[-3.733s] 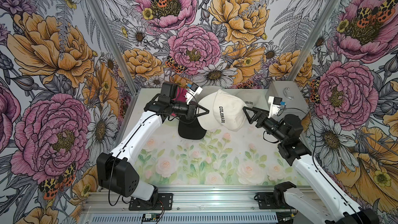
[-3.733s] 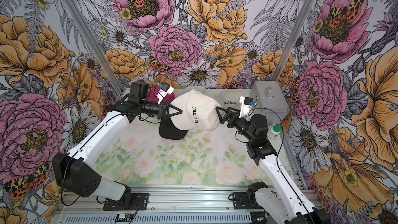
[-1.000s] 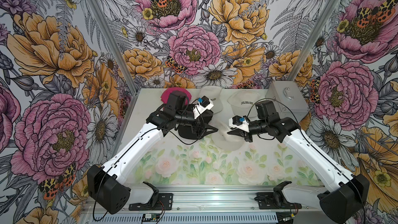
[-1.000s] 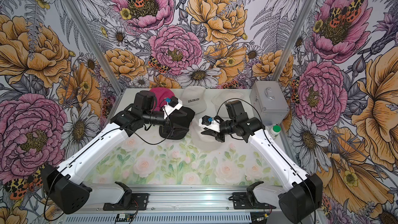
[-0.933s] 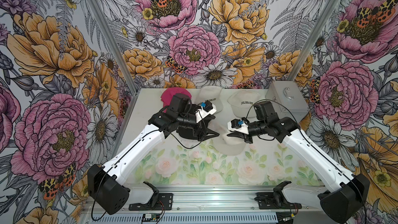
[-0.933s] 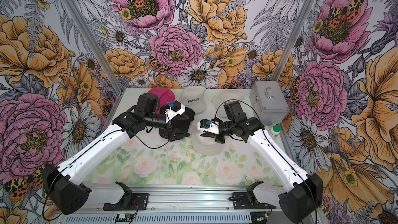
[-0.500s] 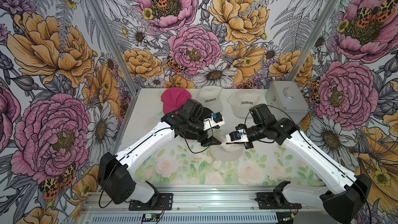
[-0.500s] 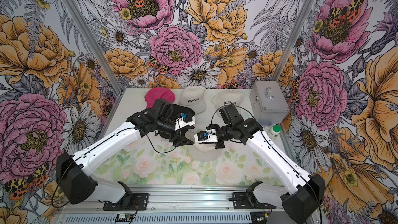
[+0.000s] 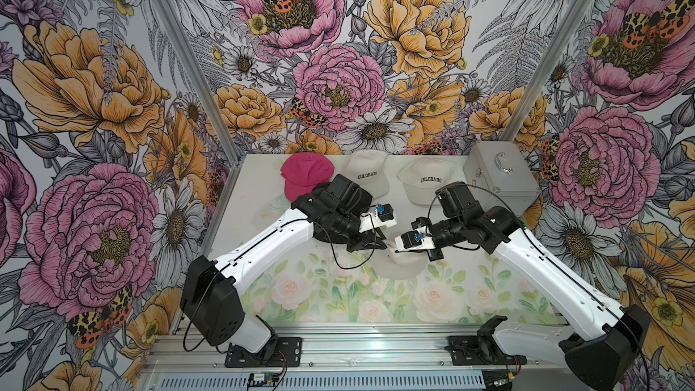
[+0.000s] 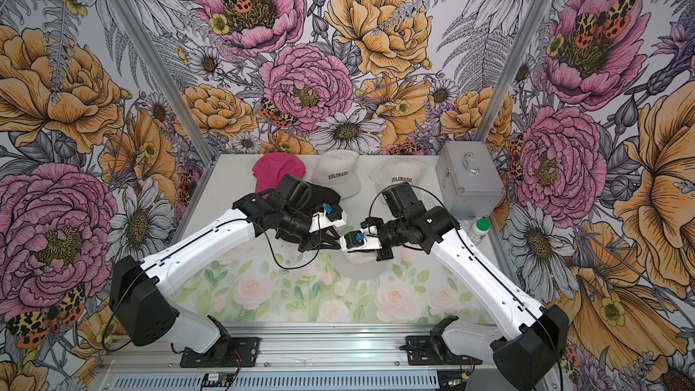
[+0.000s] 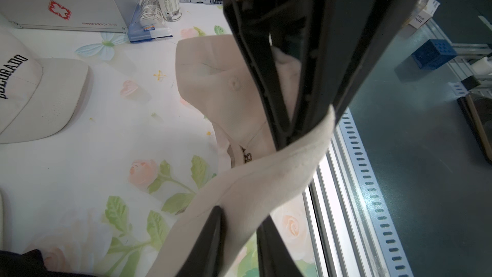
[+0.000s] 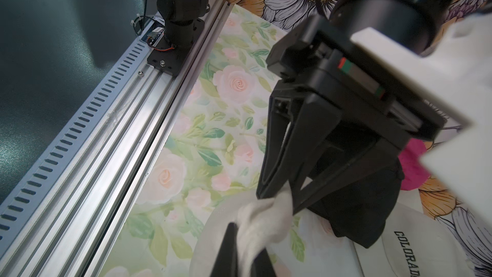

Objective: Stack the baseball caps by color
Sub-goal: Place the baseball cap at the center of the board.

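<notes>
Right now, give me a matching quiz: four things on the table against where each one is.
Things:
1. pink cap
2. case
3. bottle
4. front cap

Places:
A. pinched by the left gripper and the right gripper
B. back left
C. right edge, just in front of the case
D. back right corner

Pairs: 1-B, 2-D, 3-C, 4-A

Probably a lab: floral-walled booth (image 9: 338, 80), aluminium rail (image 9: 376, 344).
</notes>
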`<state>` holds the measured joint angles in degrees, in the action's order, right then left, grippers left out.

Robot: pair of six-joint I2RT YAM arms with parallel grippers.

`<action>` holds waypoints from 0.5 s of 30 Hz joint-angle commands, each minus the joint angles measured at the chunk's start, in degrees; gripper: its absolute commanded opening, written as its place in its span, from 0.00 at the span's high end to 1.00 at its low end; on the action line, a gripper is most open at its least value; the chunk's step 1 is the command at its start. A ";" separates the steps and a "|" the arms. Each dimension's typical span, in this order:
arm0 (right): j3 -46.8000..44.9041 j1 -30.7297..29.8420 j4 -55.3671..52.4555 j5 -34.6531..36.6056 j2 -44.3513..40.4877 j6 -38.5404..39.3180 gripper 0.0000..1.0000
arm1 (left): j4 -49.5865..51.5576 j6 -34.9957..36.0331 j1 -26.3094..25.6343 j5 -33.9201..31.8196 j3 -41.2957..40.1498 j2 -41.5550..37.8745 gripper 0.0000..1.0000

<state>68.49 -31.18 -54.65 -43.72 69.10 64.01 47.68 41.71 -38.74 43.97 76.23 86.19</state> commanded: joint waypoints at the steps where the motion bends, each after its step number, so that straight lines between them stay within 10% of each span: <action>1: 1.56 -0.50 -0.63 0.12 0.14 0.24 1.00 | 0.81 2.16 1.84 5.34 0.45 -0.38 0.88; 15: -1.11 1.97 -0.86 -5.31 2.95 0.27 0.68 | 0.79 3.65 6.34 12.42 -1.68 -5.99 1.00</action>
<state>68.62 -30.41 -54.65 -45.06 72.60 62.61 48.80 44.12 -33.39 52.14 75.22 82.61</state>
